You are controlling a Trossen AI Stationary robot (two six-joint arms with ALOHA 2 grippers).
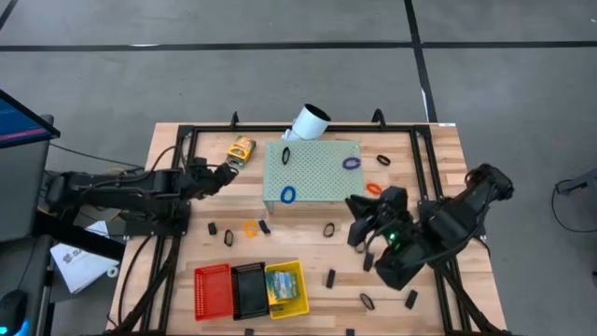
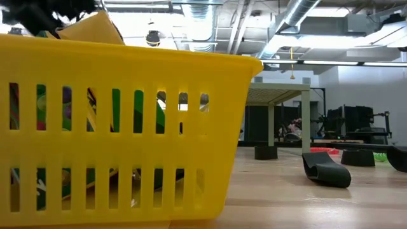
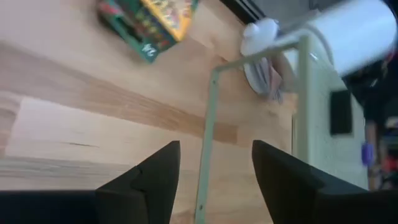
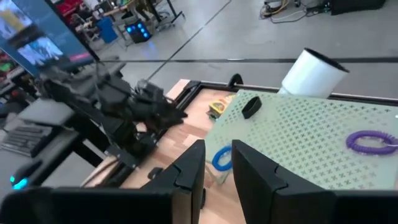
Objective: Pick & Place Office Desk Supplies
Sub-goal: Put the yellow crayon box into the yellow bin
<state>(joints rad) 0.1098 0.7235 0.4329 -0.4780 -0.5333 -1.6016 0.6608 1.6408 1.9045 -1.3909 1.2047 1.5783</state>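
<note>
A yellow-orange crayon box (image 1: 242, 149) (image 3: 149, 22) lies flat on the table by the pale green perforated block (image 1: 311, 173). My left gripper (image 1: 224, 175) (image 3: 214, 168) stands open just left of the block and touches nothing. Blue (image 1: 288, 194), purple (image 1: 351, 163) and black (image 1: 285, 156) loops lie on the block. An orange loop (image 1: 250, 228) and black clips (image 1: 329, 230) lie on the wood. My right gripper (image 1: 359, 217) (image 4: 217, 163) hovers right of the block, fingers a little apart, with nothing showing between them.
Red (image 1: 213, 289), black (image 1: 249, 287) and yellow (image 1: 285, 287) bins stand at the near edge. The yellow one holds a crayon box and fills the low view's left (image 2: 114, 127). A white tube (image 1: 310, 121) leans at the block's far side. A black frame (image 1: 187, 140) borders the table.
</note>
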